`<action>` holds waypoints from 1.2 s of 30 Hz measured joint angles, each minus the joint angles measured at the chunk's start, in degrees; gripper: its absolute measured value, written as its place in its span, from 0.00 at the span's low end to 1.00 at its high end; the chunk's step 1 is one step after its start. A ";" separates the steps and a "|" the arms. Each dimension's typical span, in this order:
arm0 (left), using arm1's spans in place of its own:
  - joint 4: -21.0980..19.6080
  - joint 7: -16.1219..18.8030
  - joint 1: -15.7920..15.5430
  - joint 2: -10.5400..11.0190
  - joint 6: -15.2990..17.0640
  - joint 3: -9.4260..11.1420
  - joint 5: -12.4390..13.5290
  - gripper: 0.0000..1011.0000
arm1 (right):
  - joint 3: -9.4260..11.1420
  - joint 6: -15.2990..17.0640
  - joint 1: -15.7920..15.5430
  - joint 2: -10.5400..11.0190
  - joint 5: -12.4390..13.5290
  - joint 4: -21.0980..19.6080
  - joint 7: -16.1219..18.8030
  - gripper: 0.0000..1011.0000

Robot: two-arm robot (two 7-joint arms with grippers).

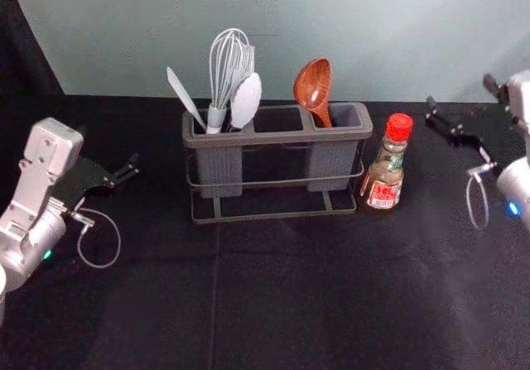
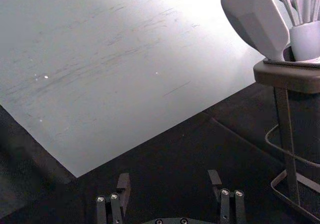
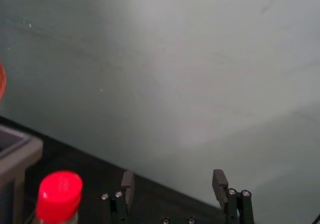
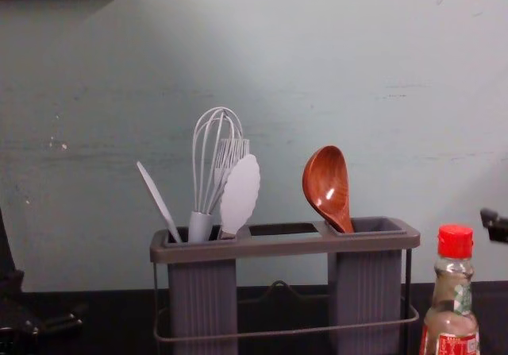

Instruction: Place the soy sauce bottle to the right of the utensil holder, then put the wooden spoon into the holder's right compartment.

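Between L gripper (image 1: 124, 168) & R gripper (image 1: 460, 94), both wide, empty: red-capped soy btl (image 1: 386, 171), glossy spoon (image 1: 313, 85).

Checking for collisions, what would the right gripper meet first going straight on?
Probably the grey-green wall; the red-capped glass bottle seems left of the line of the right gripper, though depth is unclear.
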 joint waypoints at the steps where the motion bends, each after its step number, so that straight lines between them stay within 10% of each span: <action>1: 0.00 0.00 0.00 0.00 0.00 0.00 0.00 1.00 | 0.01 -0.07 -0.10 -0.13 0.01 0.33 -0.01 0.99; 36: 0.00 0.00 0.00 0.00 0.00 0.00 0.00 1.00 | 0.16 -2.04 -1.21 -1.38 0.65 4.16 0.75 0.99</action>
